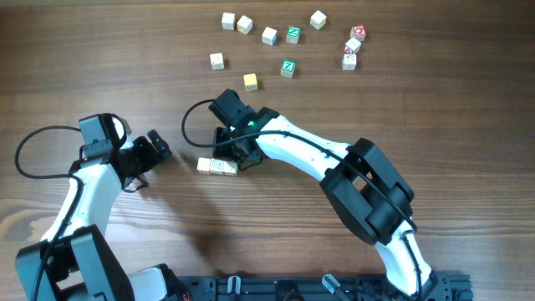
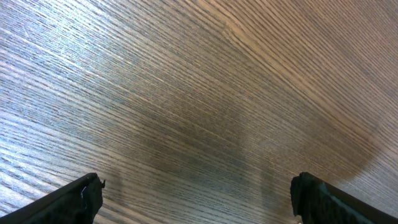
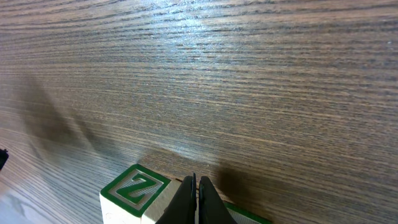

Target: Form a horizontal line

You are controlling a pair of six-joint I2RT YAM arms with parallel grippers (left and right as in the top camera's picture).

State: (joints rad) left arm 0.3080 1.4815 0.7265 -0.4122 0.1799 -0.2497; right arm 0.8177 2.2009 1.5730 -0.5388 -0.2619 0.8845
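On the left, the left gripper (image 1: 157, 145) hovers over the bare bench (image 1: 100, 50), well apart from the cubes. Its jaws are wide apart and hold nothing.

Next comes the horizontal line (image 1: 217, 166). It is a short row of little pale cubes lying side by side near the middle of the bench.

The right gripper (image 1: 228, 151) is just above the right end of the row. In the right wrist view its jaws are pressed tight together with nothing between them. The tips sit right by the green Z cube (image 3: 134, 190), but I cannot tell if they touch it.

Up and to the right, the loose cubes (image 1: 288, 67) lie scattered, well apart from the row.

I think the step now is nudging the row straight with the closed tips. The next move should be a small, gentle push, so no cube turns or slips out of line.
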